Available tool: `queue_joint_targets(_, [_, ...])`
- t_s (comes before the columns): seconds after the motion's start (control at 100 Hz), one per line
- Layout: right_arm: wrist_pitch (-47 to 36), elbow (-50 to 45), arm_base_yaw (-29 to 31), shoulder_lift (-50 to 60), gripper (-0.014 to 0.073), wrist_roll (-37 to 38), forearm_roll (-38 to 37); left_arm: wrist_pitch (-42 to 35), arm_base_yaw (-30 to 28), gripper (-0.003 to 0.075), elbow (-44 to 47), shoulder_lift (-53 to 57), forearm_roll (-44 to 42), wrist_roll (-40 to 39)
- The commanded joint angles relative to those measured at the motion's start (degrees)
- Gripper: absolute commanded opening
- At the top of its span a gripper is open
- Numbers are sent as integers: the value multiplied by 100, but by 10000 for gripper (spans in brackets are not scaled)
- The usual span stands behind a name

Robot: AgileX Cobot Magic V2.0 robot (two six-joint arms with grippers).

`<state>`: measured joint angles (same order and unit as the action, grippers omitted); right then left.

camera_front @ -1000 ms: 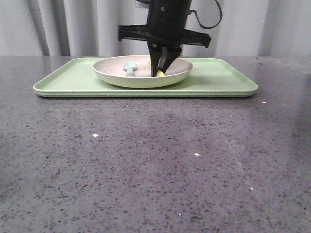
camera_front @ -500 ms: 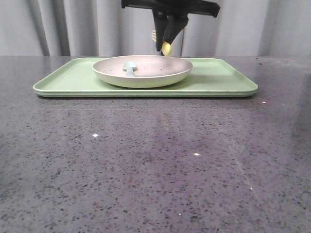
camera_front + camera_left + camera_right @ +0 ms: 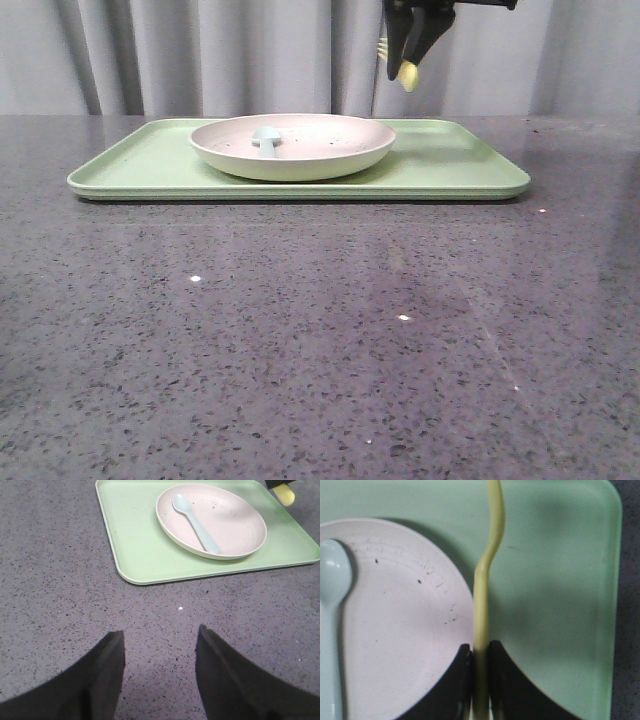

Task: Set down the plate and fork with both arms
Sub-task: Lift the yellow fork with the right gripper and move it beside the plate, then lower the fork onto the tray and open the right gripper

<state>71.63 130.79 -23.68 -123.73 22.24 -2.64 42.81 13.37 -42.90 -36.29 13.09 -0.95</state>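
Note:
The pale speckled plate [image 3: 293, 146] rests on the light green tray [image 3: 450, 160], with a pale blue spoon [image 3: 266, 137] lying in it. My right gripper [image 3: 408, 68] hangs high above the tray's right part, shut on the yellow fork [image 3: 407, 74]. In the right wrist view the fork [image 3: 485, 580] runs out from between the black fingertips [image 3: 462, 662], over the tray just right of the plate's edge [image 3: 395, 630]. My left gripper [image 3: 160, 636] is open above bare table, some way short of the tray [image 3: 135, 545] and plate [image 3: 235, 525]. The fork's yellow end [image 3: 286, 493] shows at that view's edge.
The tray lies at the far side of the speckled grey stone table [image 3: 320, 340]. A grey curtain [image 3: 200, 50] hangs behind it.
My right gripper has lifted the fork out of the plate and carried it up and to the right. Plate, spoon and tray have stayed put.

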Motion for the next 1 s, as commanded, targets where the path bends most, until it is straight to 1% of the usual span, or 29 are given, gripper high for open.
queue_joint_targets(0.0, [550, 159, 100, 442, 69, -1, -190, -377, -8, 333, -148, 5, 108, -51])
queue_joint_targets(0.17, [550, 152, 284, 430, 69, -1, -211, -402, -8, 333, -148, 5, 108, -51])
queue_joint_targets(0.54, [550, 152, 301, 26, 69, -11, -165, -462, -8, 333, -148, 5, 108, -51])
queue_joint_targets(0.87, [550, 152, 340, -67, 69, -144, -165, -462, -8, 333, -148, 5, 108, -51])
queue_joint_targets(0.92, [550, 152, 341, -67, 73, -160, -165, -462, -8, 333, -148, 5, 108, -51])
queue_joint_targets(0.99, [550, 152, 346, -67, 106, -178, -165, -462, -8, 333, -148, 5, 108, -51])
